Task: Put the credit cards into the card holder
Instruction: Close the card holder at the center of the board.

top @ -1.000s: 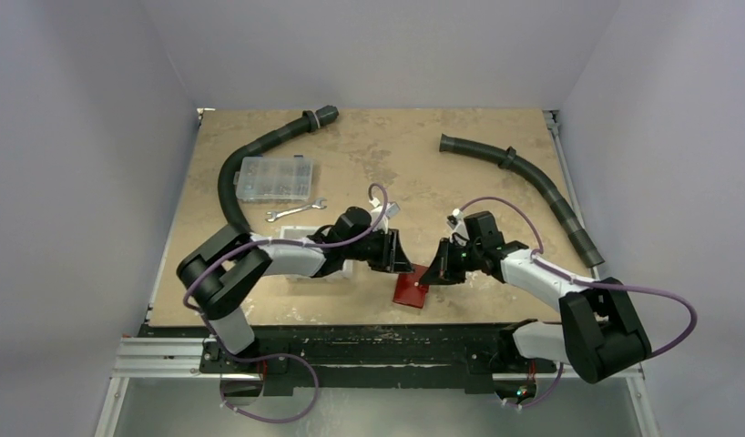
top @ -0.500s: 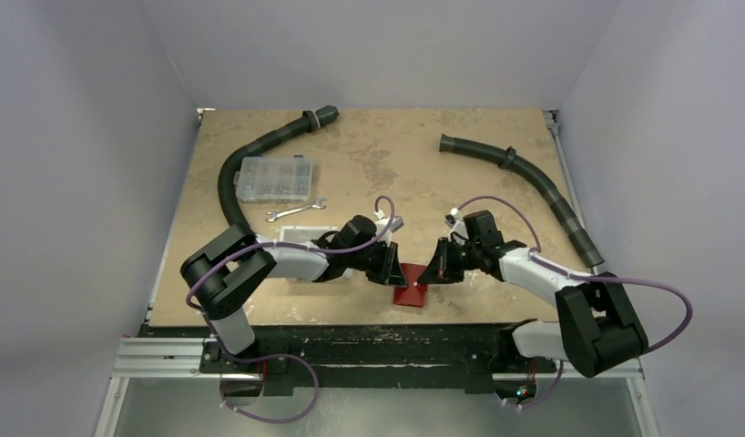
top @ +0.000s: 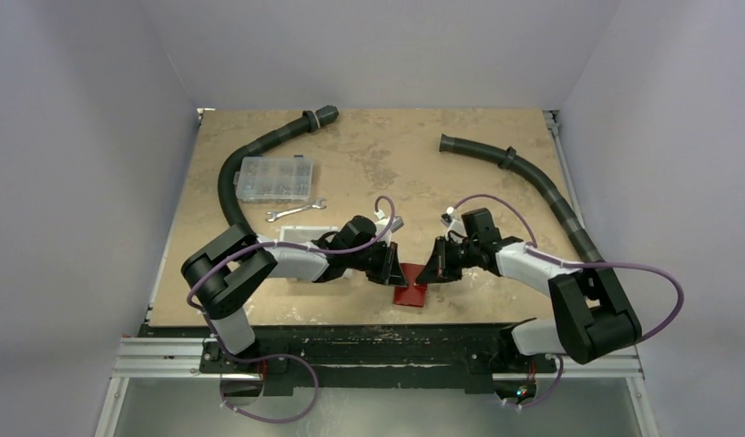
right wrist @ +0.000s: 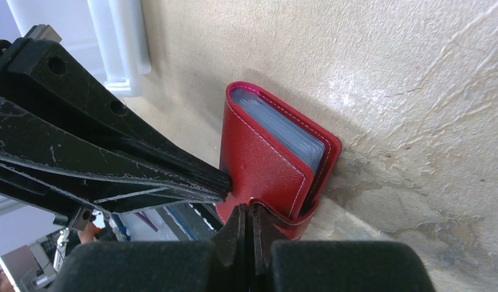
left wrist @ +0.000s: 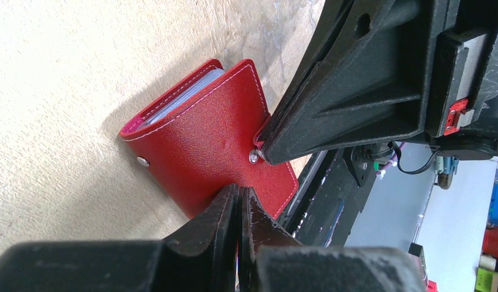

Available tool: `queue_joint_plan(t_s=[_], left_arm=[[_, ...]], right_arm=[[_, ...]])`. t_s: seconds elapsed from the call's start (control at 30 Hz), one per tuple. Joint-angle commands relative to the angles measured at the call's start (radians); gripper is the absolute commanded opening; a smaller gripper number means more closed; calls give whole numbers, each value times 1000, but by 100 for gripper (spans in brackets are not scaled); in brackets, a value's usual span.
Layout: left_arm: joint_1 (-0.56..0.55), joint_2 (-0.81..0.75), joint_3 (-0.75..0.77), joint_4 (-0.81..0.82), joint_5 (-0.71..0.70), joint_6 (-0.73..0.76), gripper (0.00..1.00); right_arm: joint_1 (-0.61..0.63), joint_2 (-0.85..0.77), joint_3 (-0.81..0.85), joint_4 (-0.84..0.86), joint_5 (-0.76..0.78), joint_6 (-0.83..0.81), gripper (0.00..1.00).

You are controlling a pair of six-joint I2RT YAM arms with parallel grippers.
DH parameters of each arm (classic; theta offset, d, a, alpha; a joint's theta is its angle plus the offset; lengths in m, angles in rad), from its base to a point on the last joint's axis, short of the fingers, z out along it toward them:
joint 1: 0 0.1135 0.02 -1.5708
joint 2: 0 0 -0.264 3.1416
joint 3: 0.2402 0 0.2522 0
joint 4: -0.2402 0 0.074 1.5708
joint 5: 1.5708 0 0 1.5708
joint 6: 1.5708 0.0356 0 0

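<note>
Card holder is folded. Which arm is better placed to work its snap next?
Right, likely: the right gripper, shut, has its tip at the snap of the card holder; the left gripper, shut, touches the cover.

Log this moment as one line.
left pincer: shut, tip on red leather folding card holder | right pincer: shut, tip on same holder | holder: folded, lying on table

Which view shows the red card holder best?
Left wrist: the card holder shows its broad cover and both snap studs. Right wrist shows one end and sleeves inside; top view, only a small red patch.
</note>
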Motion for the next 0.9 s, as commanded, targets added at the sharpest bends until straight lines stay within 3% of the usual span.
queue_joint_plan(t_s=[0.0,0.5,0.87], left_arm=[[-19,28,-18,8,-49,17,3],[-22,99,-23,84,-41,-6,0],[-22,85,-67,93,-58,1,0]], right_arm=[[13,25,36,7,-7,-34,0],[90,110,142,-86,21,-73,0],[149,181,133,-195,270,-12,0]])
